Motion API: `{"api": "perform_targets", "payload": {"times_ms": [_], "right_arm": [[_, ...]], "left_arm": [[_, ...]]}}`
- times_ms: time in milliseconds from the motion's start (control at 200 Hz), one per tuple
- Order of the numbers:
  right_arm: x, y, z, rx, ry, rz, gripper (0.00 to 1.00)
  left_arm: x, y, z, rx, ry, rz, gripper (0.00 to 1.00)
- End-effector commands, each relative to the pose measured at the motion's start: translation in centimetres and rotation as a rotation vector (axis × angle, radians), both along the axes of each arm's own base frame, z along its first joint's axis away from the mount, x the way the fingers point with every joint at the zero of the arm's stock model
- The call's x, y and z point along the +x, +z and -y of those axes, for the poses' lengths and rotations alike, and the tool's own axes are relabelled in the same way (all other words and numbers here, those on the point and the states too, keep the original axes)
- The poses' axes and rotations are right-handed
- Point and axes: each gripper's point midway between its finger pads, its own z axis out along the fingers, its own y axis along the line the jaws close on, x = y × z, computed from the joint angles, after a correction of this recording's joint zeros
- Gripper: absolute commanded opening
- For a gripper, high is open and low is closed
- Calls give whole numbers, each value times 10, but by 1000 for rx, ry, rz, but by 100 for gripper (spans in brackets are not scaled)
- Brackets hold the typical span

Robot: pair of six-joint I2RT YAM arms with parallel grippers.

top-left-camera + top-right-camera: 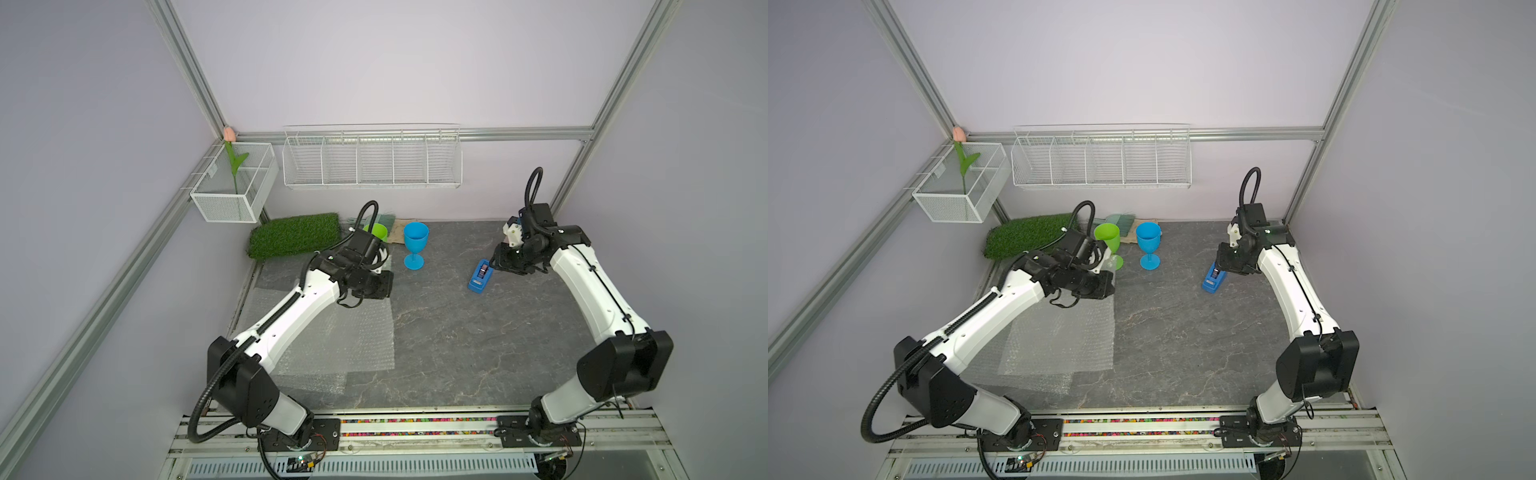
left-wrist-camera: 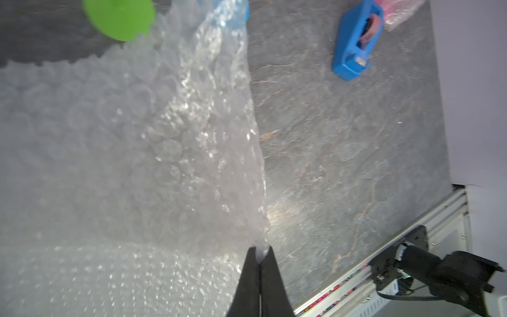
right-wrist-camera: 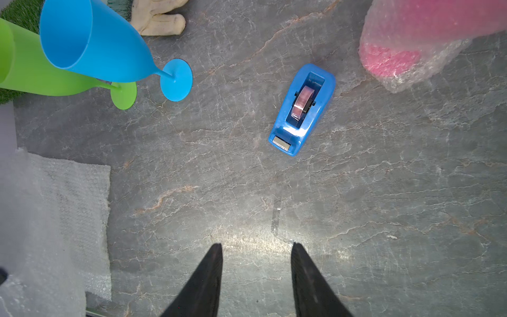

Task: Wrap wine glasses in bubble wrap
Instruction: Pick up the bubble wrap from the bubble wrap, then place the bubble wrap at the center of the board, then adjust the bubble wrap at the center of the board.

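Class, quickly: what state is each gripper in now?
Left gripper: shut on the clear bubble wrap sheet.
Right gripper: open, holding nothing.

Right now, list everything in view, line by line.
turf mat: one, green, back left corner
green goblet: one, lime, upright at the back by the turf mat
blue goblet: one, sky blue, upright beside the green one
tape dispenser: one, blue, table's right part
pink goblet: one, hot pink, wrapped in bubble wrap, near the tape dispenser
bubble wrap sheets: several overlapping, clear whitish, table's left part
glove: one, beige, behind the goblets
wire rack: one, white, back wall
mesh box: one, white, left wall
tulip: one, pink with green stem, in the mesh box
table: one, grey stone pattern
left gripper: black, shut on a sheet's edge
right gripper: black, open, empty, near the tape dispenser
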Motion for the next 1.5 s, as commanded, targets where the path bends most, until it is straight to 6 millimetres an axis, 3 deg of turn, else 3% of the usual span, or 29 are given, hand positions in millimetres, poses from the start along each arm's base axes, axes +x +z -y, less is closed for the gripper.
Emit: {"api": "perform_targets", "payload": {"times_ms": [0,260,440,505,580,715,915,1095,1270,1424,1494], "right_arm": [[-7,-2,-1,10,-10,14,44],[-29,-43,-2,22,1,-51,45],[-50,-72,7,-20,-4,-107,46],[-55,-79,9,-30,-10,-122,48],[-59,-83,11,-38,-16,-129,49],[-65,-92,11,-35,-18,-149,51],[-77,-118,-4,23,5,-211,59],[-80,-148,-21,-1,43,-280,62],[-72,-174,-14,-83,25,-300,63],[-71,-198,-12,-113,26,-346,60],[-73,-205,-13,-110,29,-367,50]], "left_arm": [[6,12,72,-189,-41,-15,0],[3,-26,179,-289,-96,-73,0],[3,-40,232,-300,-134,-66,0],[4,-41,243,-307,-141,-67,12],[7,-41,242,-267,-141,-58,26],[14,-29,212,-129,-152,60,37],[22,-33,130,103,-72,128,43],[26,-60,40,171,62,51,46],[18,-96,-38,216,172,-42,57],[1,-131,-75,274,197,-139,60],[-5,-143,-84,309,196,-161,60]]}}
